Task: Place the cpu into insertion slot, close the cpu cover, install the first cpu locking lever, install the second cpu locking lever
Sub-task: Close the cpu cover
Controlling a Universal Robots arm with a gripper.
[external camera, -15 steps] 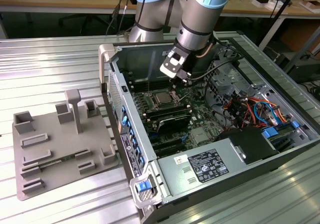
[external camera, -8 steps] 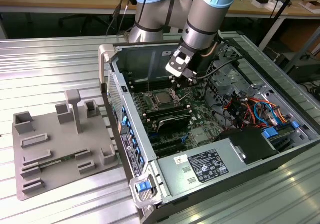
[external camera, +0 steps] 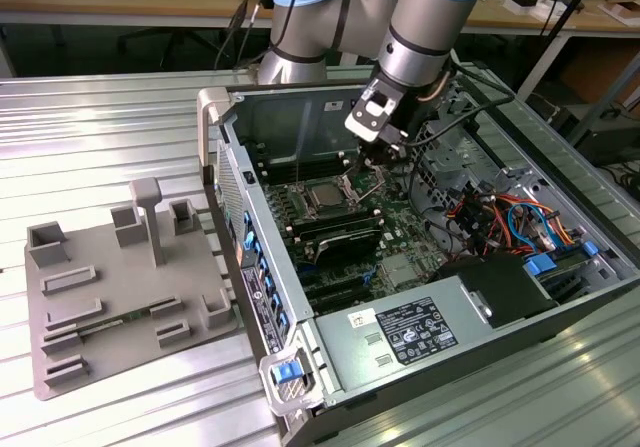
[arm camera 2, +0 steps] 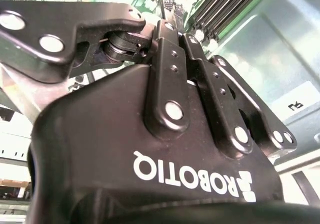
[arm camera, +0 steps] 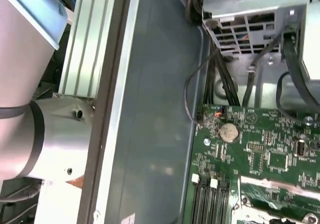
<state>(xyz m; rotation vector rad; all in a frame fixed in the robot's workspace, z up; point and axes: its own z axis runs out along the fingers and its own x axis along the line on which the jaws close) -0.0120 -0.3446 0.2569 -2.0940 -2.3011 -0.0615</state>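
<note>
Your claw point(external camera: 385, 163) is hovering inside the open case point(external camera: 290, 117), low over the board, just beside the slot point(external camera: 305, 199) on the exterior view's right. The cpu point(external camera: 325, 196) is lying in that slot, silver top up. The claw is clenched.

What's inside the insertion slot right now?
In the exterior view, the cpu lies in the insertion slot, its silvery-grey top showing inside the metal rim. The slot's contacts beneath it are covered. The gripper hangs just beyond the slot's edge on the exterior view's right.
</note>
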